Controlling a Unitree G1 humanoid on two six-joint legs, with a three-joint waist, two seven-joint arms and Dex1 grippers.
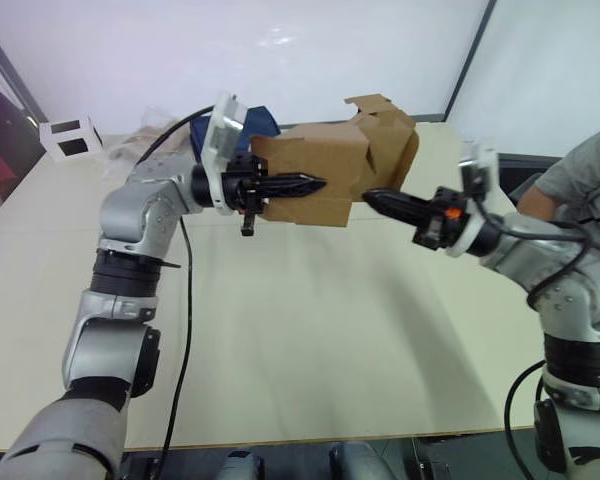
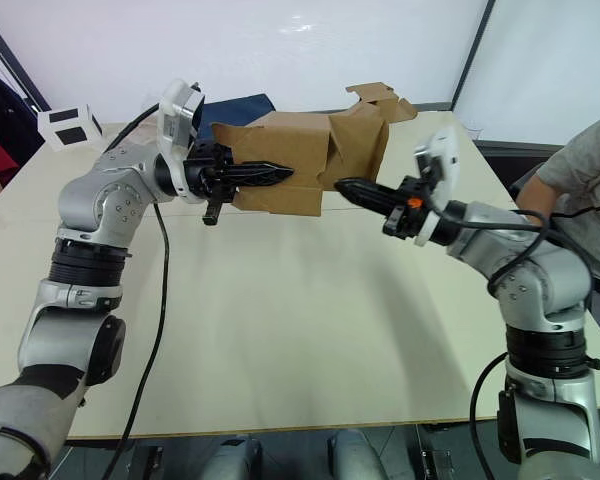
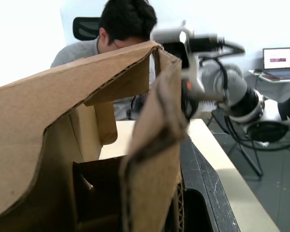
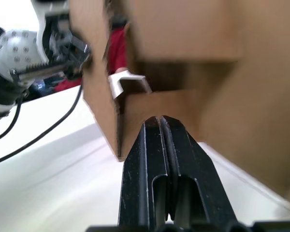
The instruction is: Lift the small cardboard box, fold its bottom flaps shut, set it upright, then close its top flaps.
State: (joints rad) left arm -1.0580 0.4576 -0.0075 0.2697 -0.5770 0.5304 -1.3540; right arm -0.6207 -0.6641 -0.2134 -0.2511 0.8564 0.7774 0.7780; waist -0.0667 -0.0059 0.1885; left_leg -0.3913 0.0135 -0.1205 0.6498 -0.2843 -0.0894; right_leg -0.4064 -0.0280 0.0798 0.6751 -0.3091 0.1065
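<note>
Left tool (image 1: 315,184), two slim black serrated fingers on a grey metal arm, is clamped on a side wall of the small cardboard box (image 1: 315,170) and holds it in the air, well above the pale, smooth desk (image 1: 300,330). Right tool (image 1: 375,200), of the same black make with an orange fitting behind it, has its fingers pressed together on nothing, the tip just at the box's lower right corner; whether it touches the cardboard cannot be told from the head views. Box material is plain brown corrugated board, unmarked, rectangular, with notched flaps standing open and crumpled at its upper right end. From the left wrist view, the fluted cut edges of the board (image 3: 150,145) are plain, a wall lying along the inner side of a black finger (image 3: 198,193), with one flap folded inward over a dark interior; that view also takes in the right arm's grey wrist housing (image 3: 222,82) beyond the box, a person (image 3: 121,29) seated behind it, and a laptop (image 3: 279,60) at the far side of the room. Right wrist view gives the two closed fingers (image 4: 159,164) seam to seam, pointing at the box's underside edge, with the left tool's toothed finger (image 4: 43,70) against the box's far side. Head views show a white cube with black squares (image 1: 72,138) at the desk's far left corner and a dark blue object (image 2: 242,106) behind the box.
</note>
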